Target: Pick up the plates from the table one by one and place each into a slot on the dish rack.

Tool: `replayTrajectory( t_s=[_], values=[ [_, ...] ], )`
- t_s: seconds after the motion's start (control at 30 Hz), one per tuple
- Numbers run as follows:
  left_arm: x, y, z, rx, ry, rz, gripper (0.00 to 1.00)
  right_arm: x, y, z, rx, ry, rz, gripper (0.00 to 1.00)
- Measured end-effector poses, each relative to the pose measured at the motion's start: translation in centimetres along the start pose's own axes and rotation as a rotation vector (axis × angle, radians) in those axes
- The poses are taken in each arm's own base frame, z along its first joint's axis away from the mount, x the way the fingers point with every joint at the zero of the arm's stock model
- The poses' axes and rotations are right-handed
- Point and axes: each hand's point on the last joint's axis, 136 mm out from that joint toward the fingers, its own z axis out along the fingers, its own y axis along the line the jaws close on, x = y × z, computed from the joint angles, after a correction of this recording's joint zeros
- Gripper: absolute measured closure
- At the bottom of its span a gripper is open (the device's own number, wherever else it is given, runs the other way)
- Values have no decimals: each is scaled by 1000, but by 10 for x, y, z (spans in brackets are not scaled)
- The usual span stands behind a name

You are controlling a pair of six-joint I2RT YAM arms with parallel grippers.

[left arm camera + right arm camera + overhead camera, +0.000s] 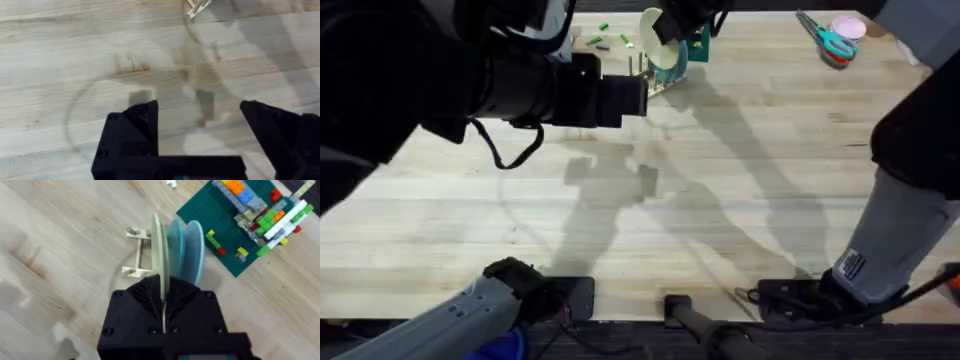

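My right gripper [163, 289] is shut on the rim of a pale cream-yellow plate [159, 250], holding it upright on edge over the dish rack [138, 251]. Two teal-blue plates [195, 250] stand upright in the rack right beside it. In the overhead view the cream plate [653, 30] hangs from the right gripper [682, 20] at the far middle of the table [720, 200], just above the rack [658, 80]. My left gripper [200, 130] is open over bare wood, its arm [550, 90] large and dark left of the rack.
A green block stand [235, 235] with colourful bricks sits directly behind the rack. Scissors [830, 42] and a pink disc [848, 27] lie at the far right. Small green bits [600, 38] lie left of the rack. Both arm bases stand along the near edge.
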Motion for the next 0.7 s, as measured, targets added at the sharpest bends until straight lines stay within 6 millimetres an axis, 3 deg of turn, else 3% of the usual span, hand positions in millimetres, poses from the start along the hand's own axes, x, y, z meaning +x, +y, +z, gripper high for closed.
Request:
replayTrajectory(
  t_s=[0.4, 0.7],
  values=[
    [0, 0, 0, 0, 0, 0, 8, 2, 1, 3, -2, 11, 4, 971],
    [0, 0, 0, 0, 0, 0, 8, 11, 4, 21, -13, 47, 1, 971]
  ],
)
